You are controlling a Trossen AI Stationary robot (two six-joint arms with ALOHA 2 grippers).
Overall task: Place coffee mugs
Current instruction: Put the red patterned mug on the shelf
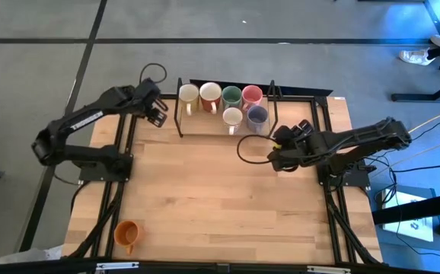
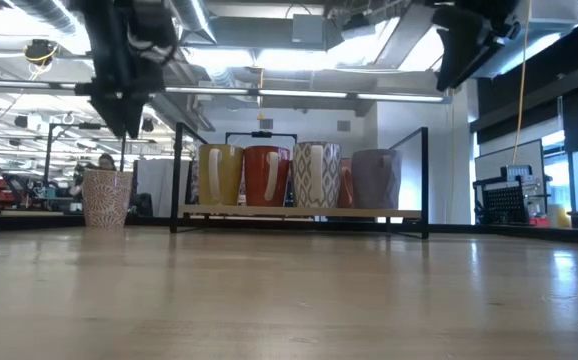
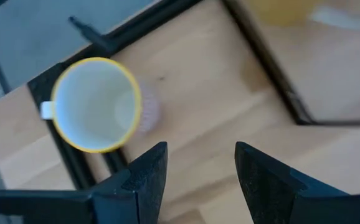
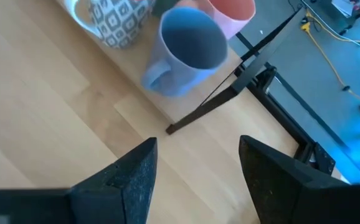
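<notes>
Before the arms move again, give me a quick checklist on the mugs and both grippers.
1. Left gripper open and holding nothing: ok; it hovers by the rack's left end.
2. Right gripper open and holding nothing: ok; it hovers right of the rack.
3. Six mugs upright inside the rack: ok.
4. Orange mug in the rack: not ok; it sits alone at the table's near left corner.
5. Yellow-rimmed mug in the rack: not ok; it stands outside the rack's frame.
6. Purple mug clear of the right gripper: ok.

A yellow-rimmed mug [image 3: 94, 104] stands on wood — fingers [image 3: 144, 180] apart, empty.
</notes>
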